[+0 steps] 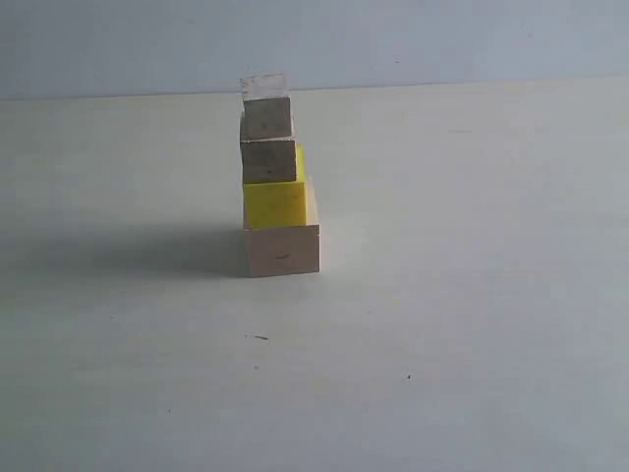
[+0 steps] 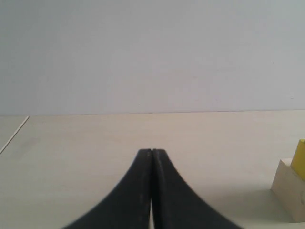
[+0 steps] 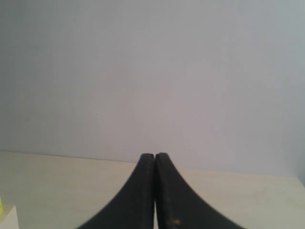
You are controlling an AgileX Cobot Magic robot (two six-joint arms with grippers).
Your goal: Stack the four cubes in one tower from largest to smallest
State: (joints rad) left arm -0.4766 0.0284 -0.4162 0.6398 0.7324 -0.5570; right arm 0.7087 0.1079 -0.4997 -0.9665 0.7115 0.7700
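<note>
Tower (image 1: 275, 182): four cubes in one upright column on the worktop (image 1: 472, 295), a little left of the middle in the exterior view, toward the far edge.
Base cube (image 1: 282, 251): pale wood, widest of the four, resting flat on the worktop.
Yellow cube (image 1: 275, 204): bright, second from the bottom, sitting on the base cube.
Mid grey cube (image 1: 268, 160): greyish bare wood, third up, on the yellow cube.
Top cube (image 1: 266, 113): smallest, greyish wood; upper face washed out against the wall (image 1: 413, 39), so its outline is perhaps a little uncertain.
Alignment: sides nearly flush on the left of the exterior view, small steps showing on the right.
Shadow (image 1: 147, 251): soft and grey, spreading on the worktop to the left of the tower.
Marks: a thin dark fleck (image 1: 260, 337) and a tiny dot (image 1: 409, 376) on the worktop in front of the tower.
Left fingers (image 2: 142, 171): black, pressed together tip to tip, nothing between them, clear of the tower; corner of the base cube (image 2: 289, 191) and a sliver of the yellow cube (image 2: 300, 160) at the frame edge of the left wrist view.
Right fingers (image 3: 145, 174): black, closed against each other, holding nothing; a pale corner of the base cube (image 3: 8, 217) at the frame edge of the right wrist view.
Arms: neither visible in the exterior view.
</note>
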